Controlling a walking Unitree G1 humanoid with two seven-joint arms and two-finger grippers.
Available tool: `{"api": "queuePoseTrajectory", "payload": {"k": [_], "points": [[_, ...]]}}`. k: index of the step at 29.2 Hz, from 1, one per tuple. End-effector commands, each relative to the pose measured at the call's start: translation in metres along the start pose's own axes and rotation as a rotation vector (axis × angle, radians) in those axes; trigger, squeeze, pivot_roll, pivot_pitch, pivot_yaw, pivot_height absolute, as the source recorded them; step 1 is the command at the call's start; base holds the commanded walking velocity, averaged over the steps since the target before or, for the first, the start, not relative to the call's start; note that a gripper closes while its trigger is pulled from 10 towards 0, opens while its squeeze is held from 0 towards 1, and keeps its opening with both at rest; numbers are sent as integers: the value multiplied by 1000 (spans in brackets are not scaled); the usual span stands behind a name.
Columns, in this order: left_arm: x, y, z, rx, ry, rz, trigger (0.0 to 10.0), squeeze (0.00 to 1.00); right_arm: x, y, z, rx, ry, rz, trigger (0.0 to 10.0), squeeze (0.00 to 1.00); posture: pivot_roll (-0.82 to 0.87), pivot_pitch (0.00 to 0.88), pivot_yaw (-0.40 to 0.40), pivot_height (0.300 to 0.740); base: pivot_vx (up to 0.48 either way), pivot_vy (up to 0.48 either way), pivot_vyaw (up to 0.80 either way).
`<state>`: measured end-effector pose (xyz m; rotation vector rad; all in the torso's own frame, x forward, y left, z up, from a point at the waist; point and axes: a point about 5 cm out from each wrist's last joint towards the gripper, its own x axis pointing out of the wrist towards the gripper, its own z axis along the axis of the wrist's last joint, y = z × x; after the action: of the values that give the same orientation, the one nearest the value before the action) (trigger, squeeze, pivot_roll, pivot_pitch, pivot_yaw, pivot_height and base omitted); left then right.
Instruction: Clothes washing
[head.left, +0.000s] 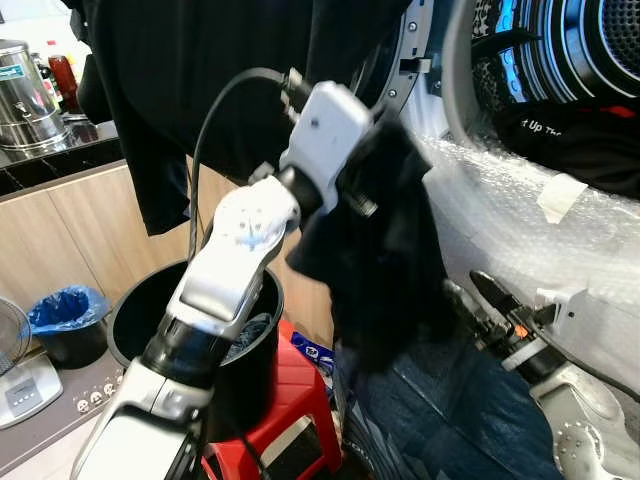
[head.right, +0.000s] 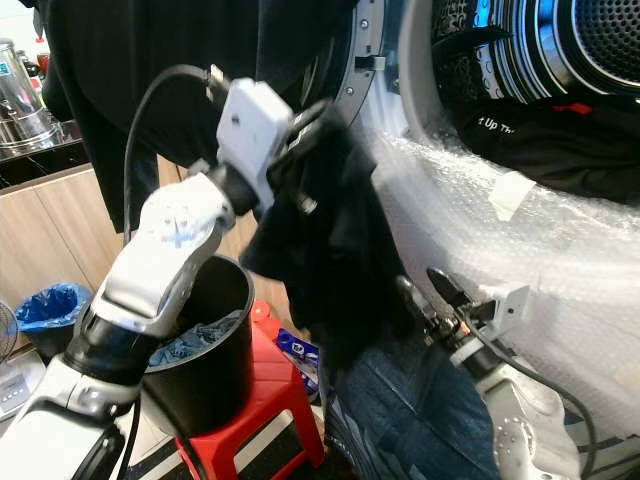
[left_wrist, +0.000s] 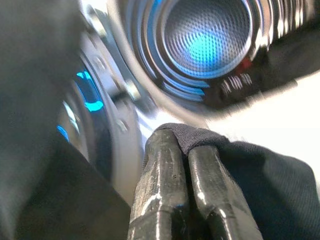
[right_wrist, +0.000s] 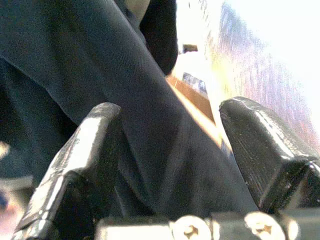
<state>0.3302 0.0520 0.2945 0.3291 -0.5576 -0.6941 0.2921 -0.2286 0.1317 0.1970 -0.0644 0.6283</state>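
My left gripper (left_wrist: 187, 170) is raised in front of the washing machine's open drum (head.left: 590, 50) and is shut on a black garment (head.left: 385, 260), which hangs down from it. In the left wrist view its fingers (left_wrist: 165, 185) pinch a fold of that cloth with the drum (left_wrist: 210, 35) beyond. Lower right, my right gripper (head.left: 478, 298) is open; in its wrist view the fingers (right_wrist: 87, 150) stand apart with dark cloth (right_wrist: 150, 125) between them. Another black garment with white lettering (head.left: 560, 135) lies in the drum's mouth. Blue jeans (head.left: 450, 420) lie below.
Bubble wrap (head.left: 520, 210) covers the machine's front below the opening. A black bucket (head.left: 140, 310) holding bluish laundry stands on a red stool (head.left: 290, 400) at my left. A dark garment (head.left: 200, 80) hangs above. A blue-lined bin (head.left: 65, 312) and a steel urn (head.left: 25, 95) are far left.
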Motion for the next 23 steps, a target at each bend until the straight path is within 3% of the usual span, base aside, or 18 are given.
{"api": "queuePoseTrajectory", "payload": {"k": [1, 3, 6, 12, 23], "points": [[3, -7, 14, 38, -73, -20, 10000, 0, -4, -3, -2, -11, 25, 7, 10000, 0, 5, 0, 16, 740, 0, 0, 0], [-2, -16, 8, -20, -64, -17, 10000, 0, -9, -8, -1, -34, 51, 2, 10000, 0, -8, 0, 25, 740, 0, 0, 0], [-12, -33, -13, -23, -7, -22, 10000, 0, -12, -14, 1, -48, 37, -51, 10000, 0, -16, 0, 24, 740, 0, 0, 0], [-30, -51, -40, -73, 87, -17, 10000, 0, -9, -8, -8, -26, 12, -105, 10000, 0, -27, 0, 23, 740, 0, 0, 0], [-52, -59, -71, -99, 206, 53, 10000, 0, 10, 25, -32, 53, -82, -223, 10000, 0, -43, 0, 16, 740, 0, 0, 0]]}}
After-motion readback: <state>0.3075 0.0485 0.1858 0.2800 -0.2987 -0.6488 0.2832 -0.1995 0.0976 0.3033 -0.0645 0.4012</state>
